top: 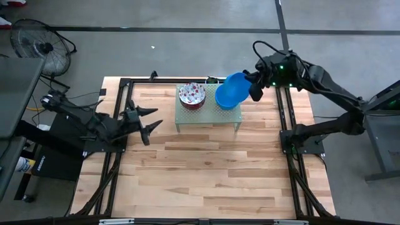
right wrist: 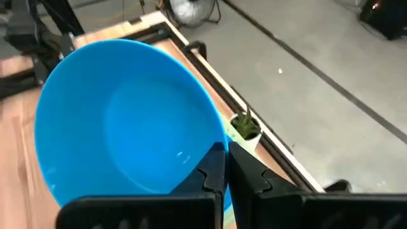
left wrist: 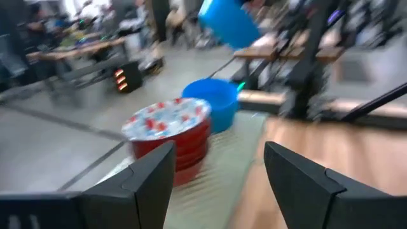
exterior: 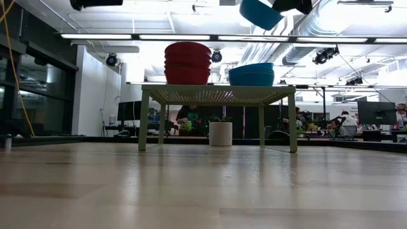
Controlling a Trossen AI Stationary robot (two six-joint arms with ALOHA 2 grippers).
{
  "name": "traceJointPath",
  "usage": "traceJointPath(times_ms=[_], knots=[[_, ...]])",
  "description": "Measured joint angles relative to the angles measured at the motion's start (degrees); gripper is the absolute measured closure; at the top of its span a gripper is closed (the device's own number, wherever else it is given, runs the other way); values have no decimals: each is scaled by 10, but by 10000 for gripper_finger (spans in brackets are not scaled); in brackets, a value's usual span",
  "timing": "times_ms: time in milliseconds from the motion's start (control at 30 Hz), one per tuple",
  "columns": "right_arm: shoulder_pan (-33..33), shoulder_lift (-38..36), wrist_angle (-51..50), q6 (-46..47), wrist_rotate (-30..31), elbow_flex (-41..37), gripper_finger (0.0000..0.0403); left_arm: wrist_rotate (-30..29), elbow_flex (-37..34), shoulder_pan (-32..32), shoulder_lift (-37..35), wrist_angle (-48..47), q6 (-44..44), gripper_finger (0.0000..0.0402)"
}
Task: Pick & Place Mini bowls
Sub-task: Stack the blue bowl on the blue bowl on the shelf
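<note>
A green perforated stand (top: pixel 208 117) sits at the table's far middle. On it rest a stack of red bowls with a floral-speckled inside (top: pixel 192 95) (exterior: pixel 187 63) and a stack of blue bowls (exterior: pixel 251 74) (left wrist: pixel 213 102). My right gripper (right wrist: pixel 227 170) is shut on a single blue bowl (top: pixel 231 90) (right wrist: pixel 127 121), which it holds high over the blue stack. My left gripper (top: pixel 148 122) (left wrist: pixel 219 172) is open with nothing between its fingers. It stands at the table's left side and points toward the stand. My right gripper pinches the blue bowl's rim (right wrist: pixel 219 145) on the side nearest the gripper, one finger (right wrist: pixel 212 170) inside the bowl and one outside. The fingers come from the table's right far side, slanting down. The bowl is lifted clear above the blue stack and tilted, its hollow turned toward the gripper.
A small white pot with a plant (exterior: pixel 220 132) (right wrist: pixel 245 127) stands behind the stand at the table's far edge. Black frame rails (top: pixel 289 119) run along the table's left, right and far sides. Bare wood (top: pixel 206 175) lies between the stand and the near edge.
</note>
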Motion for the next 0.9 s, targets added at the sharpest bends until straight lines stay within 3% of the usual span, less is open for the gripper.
traceJointPath(times_ms=[167,400,700,900], knots=[[-23,40,-74,-22,-32,59,403,76,-121,21,-35,221,65,168],[-54,140,-224,-55,-86,192,403,235,-254,120,-64,395,66,168],[-79,263,-322,-58,-108,347,403,420,-311,237,-123,423,51,168],[-81,319,-351,1,-108,371,403,493,-338,278,-163,418,48,168]])
